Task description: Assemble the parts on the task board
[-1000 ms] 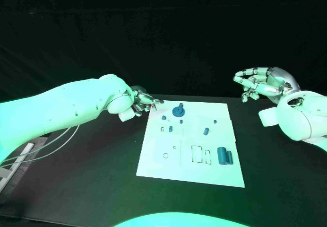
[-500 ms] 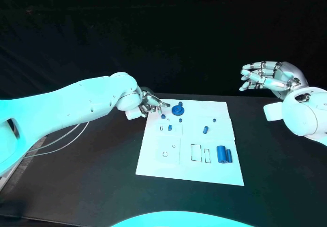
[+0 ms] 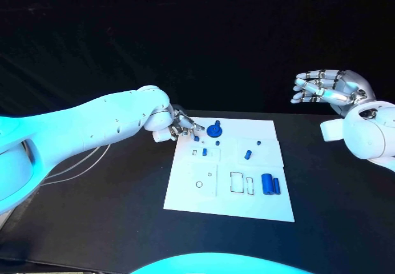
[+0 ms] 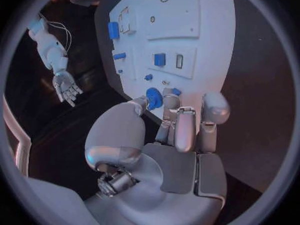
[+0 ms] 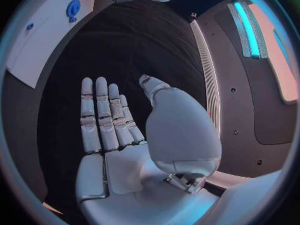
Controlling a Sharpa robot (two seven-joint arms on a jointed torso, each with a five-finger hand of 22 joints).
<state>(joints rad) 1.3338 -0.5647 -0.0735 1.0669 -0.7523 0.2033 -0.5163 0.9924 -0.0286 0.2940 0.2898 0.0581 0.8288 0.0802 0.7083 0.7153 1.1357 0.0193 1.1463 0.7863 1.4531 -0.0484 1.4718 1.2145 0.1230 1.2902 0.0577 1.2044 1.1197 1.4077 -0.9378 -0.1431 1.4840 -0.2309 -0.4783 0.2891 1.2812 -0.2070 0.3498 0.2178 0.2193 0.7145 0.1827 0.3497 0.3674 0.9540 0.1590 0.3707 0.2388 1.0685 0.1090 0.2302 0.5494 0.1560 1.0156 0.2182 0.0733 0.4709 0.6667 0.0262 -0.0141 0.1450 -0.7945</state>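
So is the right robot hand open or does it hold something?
Open. The right robot hand shows a flat palm with straight fingers and nothing in it, raised off the task board.

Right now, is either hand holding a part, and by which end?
Right hand holds nothing, fingers stretched flat. Left hand hovers over the task board's far corner near the round blue part; no grip is visible.

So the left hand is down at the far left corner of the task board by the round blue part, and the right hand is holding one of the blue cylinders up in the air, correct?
Not quite. The right hand is raised off to the side but holds nothing: the right wrist view shows its fingers stretched out flat and its palm bare. Both blue cylinders lie on the task board. The left hand is indeed at the far left corner by the round blue part.
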